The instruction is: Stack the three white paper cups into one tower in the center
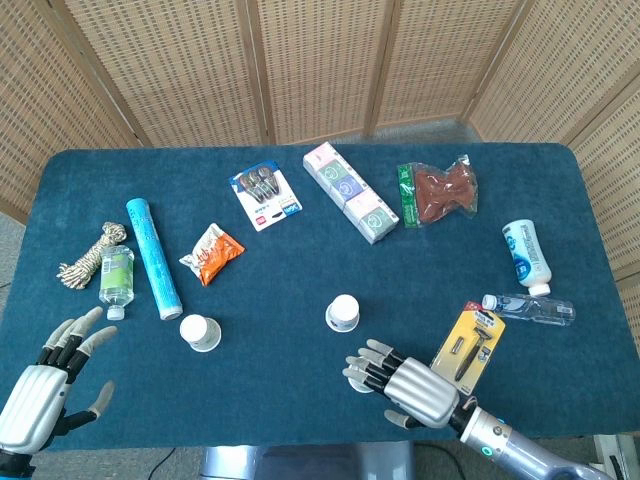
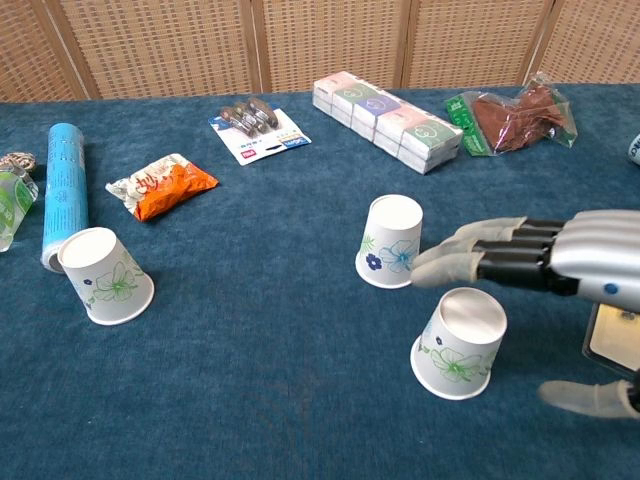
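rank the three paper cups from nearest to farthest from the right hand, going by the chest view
From the right hand:
1. The green-flower cup, directly under its fingers, on the near right.
2. The blue-flower cup, just past the fingertips, at the table's center.
3. The far-left cup, beside the blue tube, across the table.

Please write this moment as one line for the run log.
right hand: open, above near cup, no grip | left hand: open, idle | middle cup, left cup: upside down, apart | stack: not started

Head view overhead; chest view low, seemingly nearer.
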Motion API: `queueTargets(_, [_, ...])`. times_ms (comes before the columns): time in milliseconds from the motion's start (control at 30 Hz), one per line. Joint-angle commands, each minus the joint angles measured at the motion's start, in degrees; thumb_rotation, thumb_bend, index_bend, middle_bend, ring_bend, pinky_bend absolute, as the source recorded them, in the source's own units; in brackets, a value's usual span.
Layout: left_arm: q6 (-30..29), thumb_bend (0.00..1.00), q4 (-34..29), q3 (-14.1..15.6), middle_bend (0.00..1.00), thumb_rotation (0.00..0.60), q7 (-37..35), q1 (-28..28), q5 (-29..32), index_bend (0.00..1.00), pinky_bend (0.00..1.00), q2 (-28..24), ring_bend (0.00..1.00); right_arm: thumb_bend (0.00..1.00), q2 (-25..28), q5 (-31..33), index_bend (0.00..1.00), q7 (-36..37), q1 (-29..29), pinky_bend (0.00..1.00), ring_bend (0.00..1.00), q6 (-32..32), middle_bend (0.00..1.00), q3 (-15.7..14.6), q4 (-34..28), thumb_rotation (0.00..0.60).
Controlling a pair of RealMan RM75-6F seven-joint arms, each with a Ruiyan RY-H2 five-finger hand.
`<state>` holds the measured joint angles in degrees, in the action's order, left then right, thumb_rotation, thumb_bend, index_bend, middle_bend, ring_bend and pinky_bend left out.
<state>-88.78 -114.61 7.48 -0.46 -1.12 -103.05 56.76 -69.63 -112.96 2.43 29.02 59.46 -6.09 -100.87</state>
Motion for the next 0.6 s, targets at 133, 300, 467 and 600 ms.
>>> queueTargets(133, [0.2, 0.48, 0.8, -0.2, 0.03, 0.600, -0.8, 0.1, 0.9, 0.14, 0.00, 0.2, 0.00, 0.38, -2.2, 2.9, 0.00, -3.2, 2.0, 0.00, 0.00, -3.6, 0.00, 0.6, 1.5, 0.600])
queueTargets(300, [0.2, 0.48, 1.0, -0.2, 0.03, 0.600, -0.8, 0.0, 1.2, 0.14, 0.00, 0.4, 0.00, 0.38, -3.1, 4.6, 0.00, -4.9, 3.0, 0.00, 0.00, -4.9, 0.00, 1.0, 2.2, 0.600])
queueTargets(467, [0.0, 0.48, 1.0, -0.2, 0.03, 0.600, -0.8, -0.2, 1.4, 0.14, 0.00, 0.6, 0.00, 0.38, -3.4, 5.1, 0.00, -5.8, 3.7, 0.00, 0.00, -5.2, 0.00, 0.4, 2.6, 0.600])
queueTargets(600, [-0.2, 0.48, 1.0, -0.1, 0.03, 0.600, -0.7, -0.3, 1.2, 0.14, 0.00, 0.6, 0.00, 0.38, -3.8, 5.0, 0.00, -6.0, 4.1, 0.00, 0.00, -4.9, 0.00, -0.1, 3.4, 0.600])
